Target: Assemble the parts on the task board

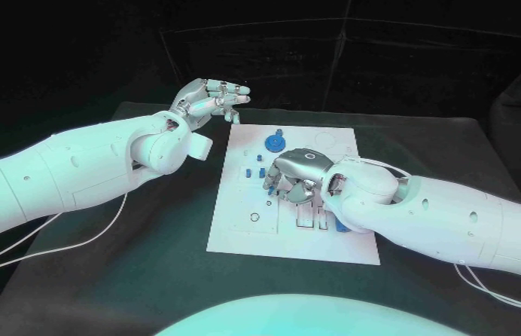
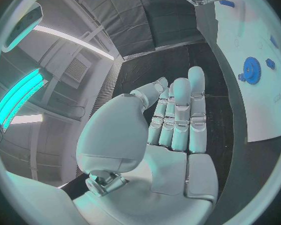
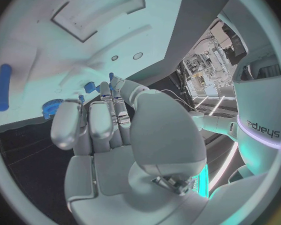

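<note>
Two silver hands work over a white board [image 1: 245, 234] that lies in the middle of a black desk [image 1: 434, 136]. The right hand [image 1: 297, 176] is over the middle of the board with its fingers curled above several small blue parts [image 1: 256, 172]; whether it pinches one I cannot tell, since the fingertips hide it. The left hand [image 1: 211, 99] hovers near the desk's far edge, just beyond the board's far left corner, its fingers held out straight, close together, holding nothing. A blue gear [image 1: 275, 141] stands on the board towards its far edge, apart from both hands. A long blue bar [image 3: 3, 86] lies flat on the board near its edge.

The parts look like small, light, rigid plastic pieces, smooth enough to slip from metal fingertips. My judgement is that each is best taken by its sides, between thumb and one fingertip, and lowered straight. The gear probably wants a hold on its toothed rim, clear of the hub.
</note>
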Robot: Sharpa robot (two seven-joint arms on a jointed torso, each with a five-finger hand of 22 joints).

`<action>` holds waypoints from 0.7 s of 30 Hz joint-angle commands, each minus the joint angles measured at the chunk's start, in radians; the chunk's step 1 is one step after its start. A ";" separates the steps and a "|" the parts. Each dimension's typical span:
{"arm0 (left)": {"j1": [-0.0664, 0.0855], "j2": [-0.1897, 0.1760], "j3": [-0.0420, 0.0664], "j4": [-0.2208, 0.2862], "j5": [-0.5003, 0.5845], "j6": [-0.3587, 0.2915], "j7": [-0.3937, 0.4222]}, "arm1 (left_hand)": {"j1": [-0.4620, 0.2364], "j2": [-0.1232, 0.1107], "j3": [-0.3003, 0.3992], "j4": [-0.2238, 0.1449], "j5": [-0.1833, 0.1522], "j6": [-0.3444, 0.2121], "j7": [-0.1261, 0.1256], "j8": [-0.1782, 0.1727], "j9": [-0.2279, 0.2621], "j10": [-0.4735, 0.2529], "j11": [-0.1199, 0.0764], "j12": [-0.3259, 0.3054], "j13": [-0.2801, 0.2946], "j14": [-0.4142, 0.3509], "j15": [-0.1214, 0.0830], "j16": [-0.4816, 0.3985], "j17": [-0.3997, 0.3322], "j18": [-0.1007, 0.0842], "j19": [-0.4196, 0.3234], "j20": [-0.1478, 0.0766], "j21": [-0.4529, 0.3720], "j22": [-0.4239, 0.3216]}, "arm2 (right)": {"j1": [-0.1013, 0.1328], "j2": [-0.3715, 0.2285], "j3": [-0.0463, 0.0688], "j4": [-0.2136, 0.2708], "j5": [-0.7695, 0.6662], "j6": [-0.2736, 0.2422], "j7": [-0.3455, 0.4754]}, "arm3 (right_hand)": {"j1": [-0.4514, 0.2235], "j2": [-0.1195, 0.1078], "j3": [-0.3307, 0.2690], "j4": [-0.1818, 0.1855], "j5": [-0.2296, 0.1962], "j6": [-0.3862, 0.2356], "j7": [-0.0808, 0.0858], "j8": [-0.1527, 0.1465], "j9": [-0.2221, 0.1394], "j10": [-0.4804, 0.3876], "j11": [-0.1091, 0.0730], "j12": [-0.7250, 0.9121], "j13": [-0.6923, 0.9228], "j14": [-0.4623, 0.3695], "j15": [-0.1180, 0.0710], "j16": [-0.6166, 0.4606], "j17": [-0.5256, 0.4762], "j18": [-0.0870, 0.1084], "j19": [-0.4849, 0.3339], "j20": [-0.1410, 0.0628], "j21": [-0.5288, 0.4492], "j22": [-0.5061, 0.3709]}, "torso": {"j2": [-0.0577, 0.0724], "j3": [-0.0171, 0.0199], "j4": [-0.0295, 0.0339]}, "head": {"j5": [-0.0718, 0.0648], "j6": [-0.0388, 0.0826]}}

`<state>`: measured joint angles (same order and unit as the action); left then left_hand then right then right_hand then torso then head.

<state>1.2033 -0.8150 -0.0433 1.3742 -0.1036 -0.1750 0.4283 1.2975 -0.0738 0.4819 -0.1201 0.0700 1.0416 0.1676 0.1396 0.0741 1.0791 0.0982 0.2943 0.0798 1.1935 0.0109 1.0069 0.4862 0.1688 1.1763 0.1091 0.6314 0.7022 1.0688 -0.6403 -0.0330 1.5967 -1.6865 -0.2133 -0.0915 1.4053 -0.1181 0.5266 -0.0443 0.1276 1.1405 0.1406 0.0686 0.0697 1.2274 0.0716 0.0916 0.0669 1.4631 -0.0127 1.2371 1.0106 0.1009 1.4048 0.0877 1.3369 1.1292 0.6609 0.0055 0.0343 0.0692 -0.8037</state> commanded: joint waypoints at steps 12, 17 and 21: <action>0.002 0.003 0.001 -0.001 0.005 0.013 0.002 | 0.006 0.008 -0.007 -0.001 0.005 0.000 0.002 0.005 0.001 -0.001 0.000 0.003 0.001 -0.004 0.001 -0.007 -0.001 0.014 -0.007 0.002 -0.004 -0.001 | -0.008 0.015 -0.002 -0.011 -0.048 0.069 -0.001 | -0.011 -0.001 0.007 0.000 0.006 -0.004 0.005 -0.003 -0.001 0.001 0.002 -0.004 0.000 0.025 -0.001 0.006 -0.001 -0.015 0.000 0.002 0.004 -0.002 | 0.000 -0.0004 0.0005 | 0.011 -0.013; 0.002 0.004 0.001 -0.003 0.005 0.014 0.001 | 0.006 0.008 -0.008 -0.001 0.005 0.000 0.002 0.005 0.001 -0.001 0.000 0.003 0.001 -0.004 0.001 -0.007 -0.001 0.014 -0.007 0.002 -0.004 -0.001 | -0.011 0.019 -0.002 -0.017 -0.052 0.072 -0.001 | -0.011 -0.001 0.007 0.000 0.006 -0.004 0.005 -0.003 -0.001 0.001 0.002 -0.004 0.000 0.025 -0.001 0.006 -0.001 -0.015 0.000 0.002 0.004 -0.002 | 0.000 0.0002 0.0002 | 0.013 -0.014; 0.002 0.005 0.001 -0.004 0.005 0.015 0.000 | 0.006 0.008 -0.009 -0.001 0.005 -0.001 0.003 0.006 0.000 -0.002 0.000 0.004 0.000 -0.005 0.002 -0.007 -0.003 0.014 -0.007 0.002 -0.005 -0.002 | -0.012 0.021 -0.002 -0.019 -0.053 0.079 0.000 | -0.012 -0.001 0.007 0.000 0.006 -0.005 0.005 -0.003 -0.001 0.001 0.002 -0.004 0.000 0.025 -0.001 0.005 -0.002 -0.015 0.000 0.003 0.004 -0.003 | 0.000 0.0001 0.0007 | 0.011 -0.015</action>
<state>1.2033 -0.8111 -0.0433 1.3706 -0.1034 -0.1724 0.4257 1.2975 -0.0739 0.4790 -0.1230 0.0699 1.0416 0.1676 0.1396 0.0741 1.0791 0.0982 0.2943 0.0797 1.1936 0.0110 1.0028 0.4845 0.1688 1.1763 0.1091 0.6314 0.7010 1.0559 -0.6209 -0.0356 1.5771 -1.7257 -0.1533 -0.0934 1.4053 -0.1181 0.5265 -0.0443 0.1276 1.1404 0.1406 0.0686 0.0696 1.2273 0.0716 0.0917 0.0669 1.4631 -0.0126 1.2371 1.0098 0.1009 1.4048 0.0877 1.3368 1.1275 0.6609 0.0053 0.0346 0.0821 -0.8177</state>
